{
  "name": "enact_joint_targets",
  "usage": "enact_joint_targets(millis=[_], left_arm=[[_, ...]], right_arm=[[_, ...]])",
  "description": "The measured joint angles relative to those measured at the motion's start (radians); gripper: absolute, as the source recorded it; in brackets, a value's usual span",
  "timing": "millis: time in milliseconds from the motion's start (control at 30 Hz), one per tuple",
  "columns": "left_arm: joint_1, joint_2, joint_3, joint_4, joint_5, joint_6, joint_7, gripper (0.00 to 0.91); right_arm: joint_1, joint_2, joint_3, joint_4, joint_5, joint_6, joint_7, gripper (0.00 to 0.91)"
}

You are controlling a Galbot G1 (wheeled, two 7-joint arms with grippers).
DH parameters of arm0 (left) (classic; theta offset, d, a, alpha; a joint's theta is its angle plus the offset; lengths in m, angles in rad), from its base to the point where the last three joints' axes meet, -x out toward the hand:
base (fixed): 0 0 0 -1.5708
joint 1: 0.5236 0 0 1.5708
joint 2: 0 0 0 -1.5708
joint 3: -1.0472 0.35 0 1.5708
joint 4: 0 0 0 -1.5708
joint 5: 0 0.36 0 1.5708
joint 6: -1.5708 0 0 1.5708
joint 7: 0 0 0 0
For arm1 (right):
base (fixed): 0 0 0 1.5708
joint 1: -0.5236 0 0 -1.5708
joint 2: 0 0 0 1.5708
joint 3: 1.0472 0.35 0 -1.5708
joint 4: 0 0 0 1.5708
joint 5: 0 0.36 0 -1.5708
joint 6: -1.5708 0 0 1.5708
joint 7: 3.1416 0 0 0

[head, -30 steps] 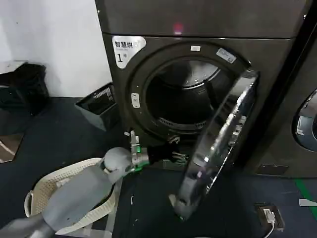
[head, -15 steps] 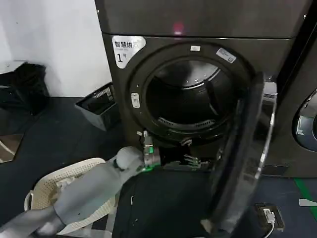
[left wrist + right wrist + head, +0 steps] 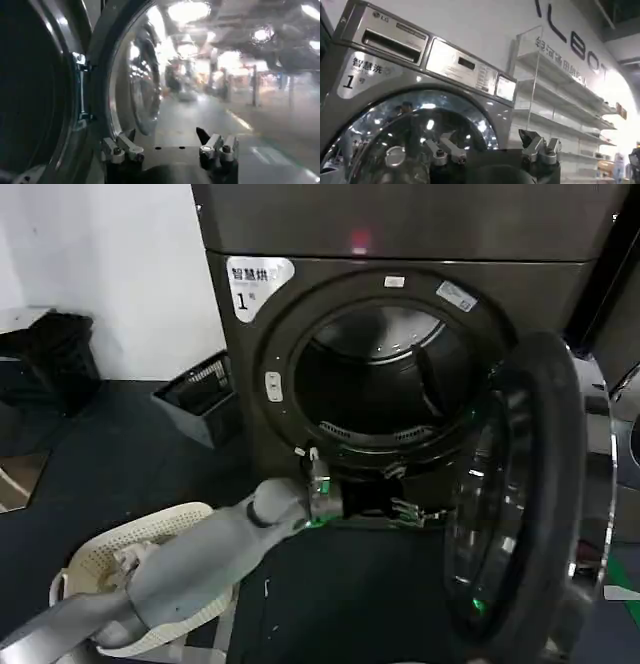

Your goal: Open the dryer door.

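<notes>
While dryer door (image 3: 520, 504) hangs wide | left gripper (image 3: 405, 506) spread, empty | label "1" (image 3: 243, 300)

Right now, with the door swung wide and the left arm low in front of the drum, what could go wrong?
1. The left pincer is open, close below the drum opening; a careless pull-back might scrape the front panel.
2. The dryer door hangs free, held by nothing, so it might drift back toward the arm.
3. The laundry basket lies under the left arm; lowering the arm could knock it.
</notes>
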Motion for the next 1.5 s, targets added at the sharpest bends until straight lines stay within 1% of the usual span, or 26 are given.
enact_joint_targets(millis=[267,500,800,1033,1267,1400,1500], left_arm=[[-0.010,-0.044,0.011,0.029,0.002,-0.003,0.001,0.907],[-0.011,-0.076,0.015,0.042,0.013,-0.004,-0.001,0.907],[-0.018,-0.131,0.019,0.075,0.022,-0.014,-0.019,0.907],[-0.017,-0.155,0.020,0.087,0.030,-0.028,-0.034,0.907],[-0.016,-0.186,0.032,0.097,0.049,-0.043,-0.047,0.907],[-0.019,-0.206,0.035,0.109,0.057,-0.043,-0.056,0.907],[-0.019,-0.225,0.031,0.122,0.098,-0.029,-0.058,0.907]], right_arm=[[-0.019,-0.010,0.053,0.002,-0.024,-0.007,0.013,0.907],[-0.038,-0.022,0.092,-0.006,-0.024,-0.036,0.029,0.907],[-0.064,-0.009,0.124,-0.006,-0.018,-0.032,0.029,0.907],[-0.061,-0.022,0.137,-0.014,-0.018,-0.033,0.035,0.907],[-0.077,-0.007,0.159,-0.007,-0.017,-0.032,0.041,0.907],[-0.087,-0.006,0.172,-0.004,-0.016,-0.032,0.042,0.907],[-0.092,-0.003,0.180,0.002,-0.015,-0.032,0.042,0.907]])
